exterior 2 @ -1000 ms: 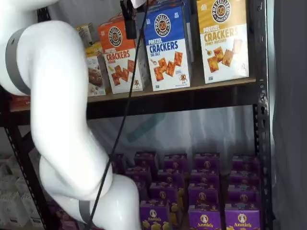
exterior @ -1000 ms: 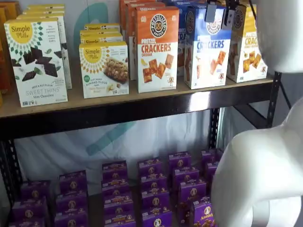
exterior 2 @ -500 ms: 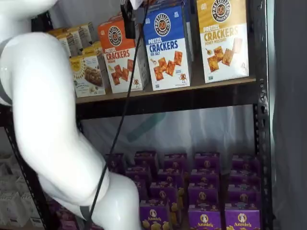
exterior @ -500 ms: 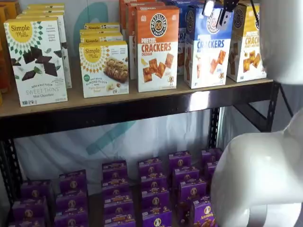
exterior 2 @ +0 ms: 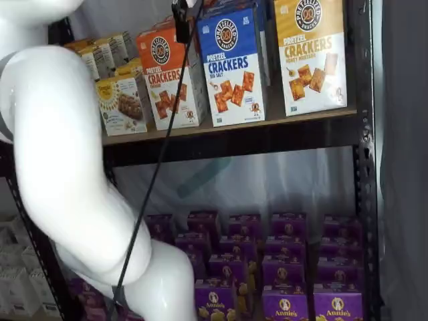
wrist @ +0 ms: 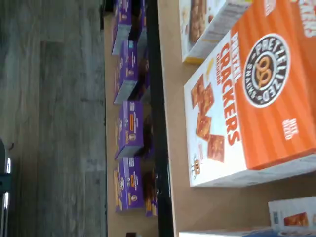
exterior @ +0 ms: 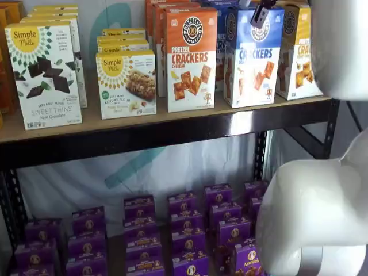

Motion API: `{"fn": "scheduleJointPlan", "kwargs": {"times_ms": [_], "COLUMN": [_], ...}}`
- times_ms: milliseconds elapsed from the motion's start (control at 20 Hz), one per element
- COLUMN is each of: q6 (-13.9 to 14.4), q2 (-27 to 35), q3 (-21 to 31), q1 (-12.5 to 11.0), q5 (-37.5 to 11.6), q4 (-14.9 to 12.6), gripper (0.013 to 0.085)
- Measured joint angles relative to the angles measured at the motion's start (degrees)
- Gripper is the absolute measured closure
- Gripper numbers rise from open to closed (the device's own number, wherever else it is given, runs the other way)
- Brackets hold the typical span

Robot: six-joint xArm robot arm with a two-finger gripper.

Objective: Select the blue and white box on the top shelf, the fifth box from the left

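The gripper [exterior: 260,11] is hanging wide open, gripping nothing, in front of the blue and white box [exterior 2: 233,67] sitting on the top shelf [exterior: 172,129] — drifting sideways risks snagging the orange cheddar box [exterior: 191,57].

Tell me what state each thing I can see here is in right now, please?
blue and white box: upright on the top shelf, not gripped.
orange Cheddar box: upright beside it, untouched.
yellow-topped cracker box: upright on its other side.
tool: up by the blue and white box's top, holding nothing; whether it is open does not show.
purple boxes: standing in rows below.
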Motion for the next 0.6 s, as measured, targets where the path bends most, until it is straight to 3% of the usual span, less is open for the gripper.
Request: {"fn": "scheduleJointPlan", "kwargs": {"times_ms": [600], "q6": [-2.67], "q2": [7.06], "q3": [-6.16], "q1": [-1.90], "q5": [-2.52], "q4": [-0.55], "gripper": [0.0130]}}
